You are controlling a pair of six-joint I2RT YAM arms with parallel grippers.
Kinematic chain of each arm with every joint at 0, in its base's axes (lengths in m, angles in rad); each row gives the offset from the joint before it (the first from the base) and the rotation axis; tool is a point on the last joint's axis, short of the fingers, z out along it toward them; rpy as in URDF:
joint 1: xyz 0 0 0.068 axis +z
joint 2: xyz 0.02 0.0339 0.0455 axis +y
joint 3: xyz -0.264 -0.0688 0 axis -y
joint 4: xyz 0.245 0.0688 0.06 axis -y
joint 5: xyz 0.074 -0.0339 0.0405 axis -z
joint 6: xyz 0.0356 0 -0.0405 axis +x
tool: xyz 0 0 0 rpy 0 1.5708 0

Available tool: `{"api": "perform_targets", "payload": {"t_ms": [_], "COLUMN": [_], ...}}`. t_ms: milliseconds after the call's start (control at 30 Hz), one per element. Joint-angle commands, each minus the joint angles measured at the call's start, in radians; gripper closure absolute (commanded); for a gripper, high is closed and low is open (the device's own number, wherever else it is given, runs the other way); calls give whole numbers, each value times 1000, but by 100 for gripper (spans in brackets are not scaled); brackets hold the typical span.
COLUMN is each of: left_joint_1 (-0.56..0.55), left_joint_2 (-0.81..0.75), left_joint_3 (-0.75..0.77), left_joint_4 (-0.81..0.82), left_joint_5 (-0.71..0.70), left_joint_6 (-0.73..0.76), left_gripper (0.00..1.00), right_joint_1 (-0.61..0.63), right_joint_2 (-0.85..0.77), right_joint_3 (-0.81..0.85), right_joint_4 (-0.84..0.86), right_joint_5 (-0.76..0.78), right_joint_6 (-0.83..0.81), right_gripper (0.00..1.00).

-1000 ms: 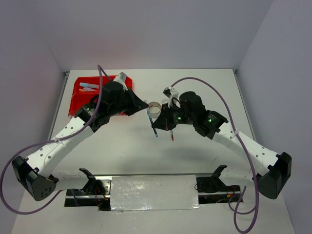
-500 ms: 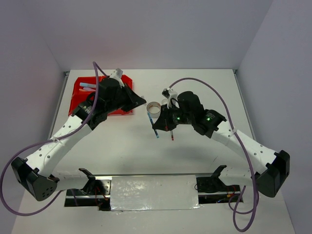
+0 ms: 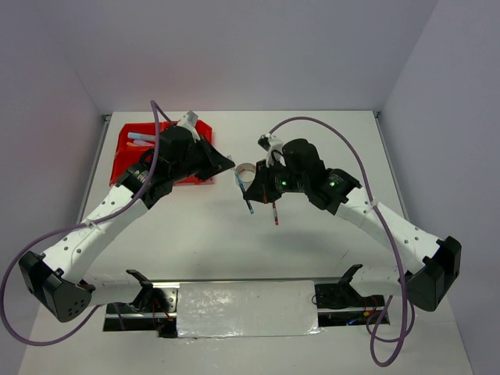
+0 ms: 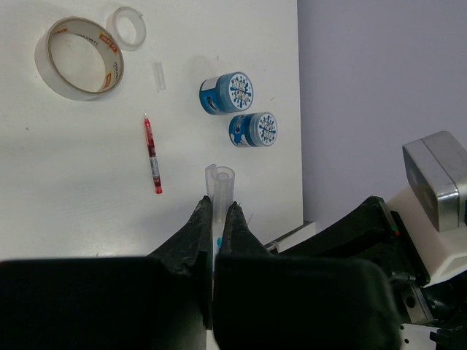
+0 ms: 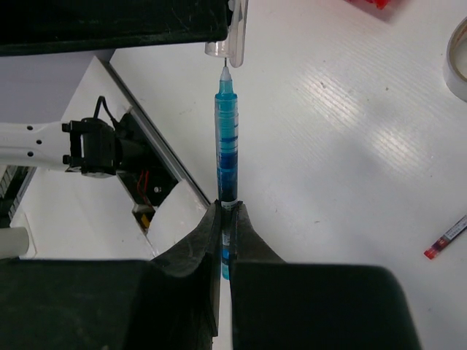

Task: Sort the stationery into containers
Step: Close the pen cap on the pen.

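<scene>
The right gripper (image 5: 226, 210) is pinching a thin blue pen (image 5: 225, 138) mid-table, its tip at the mouth of the clear plastic cap (image 4: 219, 184) clamped in the left gripper (image 4: 217, 211), right of the bright red plastic bin (image 3: 123, 156).

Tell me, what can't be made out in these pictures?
- Top view: the left arm covers most of the red bin, so its contents cannot be counted.
- Right wrist view: the picture's edge cuts off the tape ring and the red pen.
- Right wrist view: the right claw hides part of the middle of the blue pen.
</scene>
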Motion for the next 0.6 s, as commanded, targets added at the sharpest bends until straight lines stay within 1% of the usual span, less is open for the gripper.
{"api": "perform_targets", "payload": {"t_ms": [0,333,567], "left_joint_1": [3,3,8], "left_joint_2": [-2,13,38], "left_joint_3": [-5,-1,18], "left_joint_4": [40,52,28], "left_joint_5": [18,36,14], "left_joint_6": [-1,5,21], "left_gripper": [100,100,100], "right_joint_1": [-12,-26,-26], "right_joint_2": [9,32,41], "right_joint_3": [50,76,91], "right_joint_4": [-3,-8,-2], "right_joint_5": [4,-7,-33], "right_joint_6": [-20,-28,-20], "right_gripper": [100,100,100]}}
